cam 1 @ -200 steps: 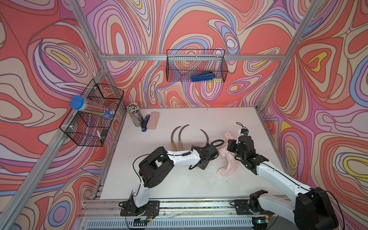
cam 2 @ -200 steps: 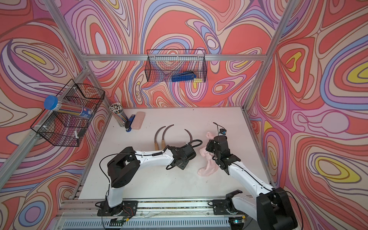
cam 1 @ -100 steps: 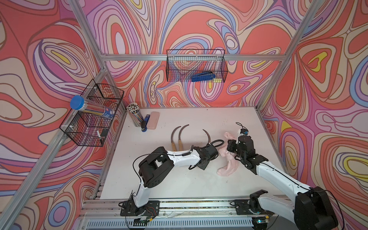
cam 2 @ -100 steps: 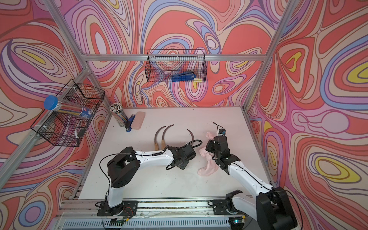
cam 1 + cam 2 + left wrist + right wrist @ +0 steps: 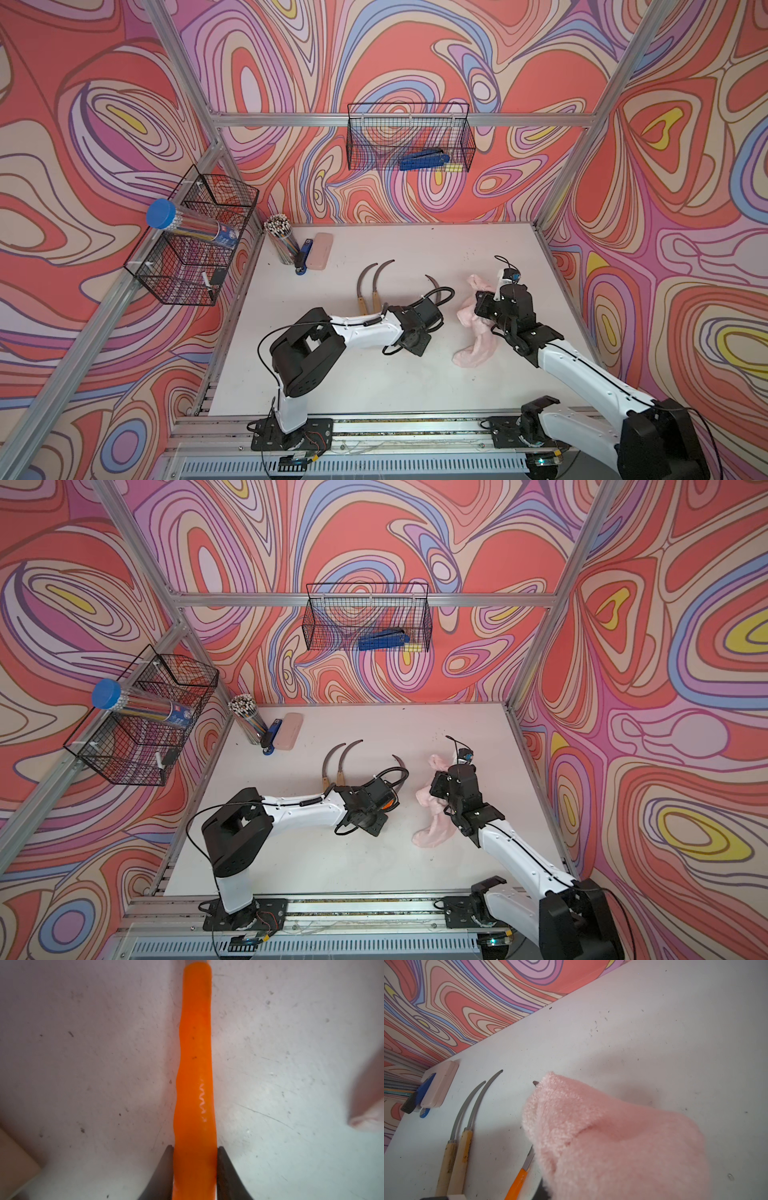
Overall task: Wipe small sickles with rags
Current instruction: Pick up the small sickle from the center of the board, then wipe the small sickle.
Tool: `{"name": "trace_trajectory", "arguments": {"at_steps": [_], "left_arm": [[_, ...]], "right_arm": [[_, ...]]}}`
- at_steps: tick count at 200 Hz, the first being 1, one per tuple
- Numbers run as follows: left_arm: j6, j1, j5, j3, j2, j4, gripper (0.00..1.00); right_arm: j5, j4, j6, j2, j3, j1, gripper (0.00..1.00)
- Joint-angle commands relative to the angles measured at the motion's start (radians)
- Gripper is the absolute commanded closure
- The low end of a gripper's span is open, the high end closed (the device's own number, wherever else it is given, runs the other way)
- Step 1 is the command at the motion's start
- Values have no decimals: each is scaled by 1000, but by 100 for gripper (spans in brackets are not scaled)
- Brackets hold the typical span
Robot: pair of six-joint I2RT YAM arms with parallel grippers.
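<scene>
Orange plastic fills the left wrist view: the handle of the orange-handled sickle [image 5: 195,1084] runs straight away from the camera, lying flat on the scuffed white bench [image 5: 374,382]. The left hand [image 5: 195,1147] is clamped on that handle near its butt end, one dark finger pressed against each side.

In both top views this sickle lies lengthwise, its handle under the left hand and its dark blade curving away toward the back wall. The two wooden-handled sickles [image 5: 464,1147] lie close together to its left, pointing much the same way, with nothing touching them.

To the right of the orange-handled sickle, just beside it, the right hand [image 5: 482,309] is closed on the pink rag [image 5: 478,336]. Part of the cloth is bunched at the hand and the rest trails down onto the bench. From the right wrist view the fluffy rag hangs in front of the blade, so only the blade's tip and a short stretch near the handle show.

Judging from this, wiping has not begun. The right arm would carry the rag leftward onto the blade and stroke along its curve while the left hand holds the handle steady.
</scene>
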Motion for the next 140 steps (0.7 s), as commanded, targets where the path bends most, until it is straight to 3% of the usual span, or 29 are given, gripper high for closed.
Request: {"name": "trace_trajectory", "arguments": {"at_steps": [1, 39, 76, 100, 140], "left_arm": [[-39, 46, 164, -52, -105, 96, 100], [-93, 95, 329, -143, -223, 252, 100], [-183, 168, 542, -246, -316, 469, 100], [-303, 217, 678, -340, -350, 689, 100], [-535, 301, 764, -507, -332, 1072, 100]], "right_arm": [[-25, -6, -26, -72, -21, -4, 100], [-129, 30, -55, -148, -58, -3, 100], [-248, 102, -72, -125, -80, -3, 100], [-362, 200, -80, -109, -111, -3, 100], [-417, 278, -73, -89, -134, -4, 100]]}}
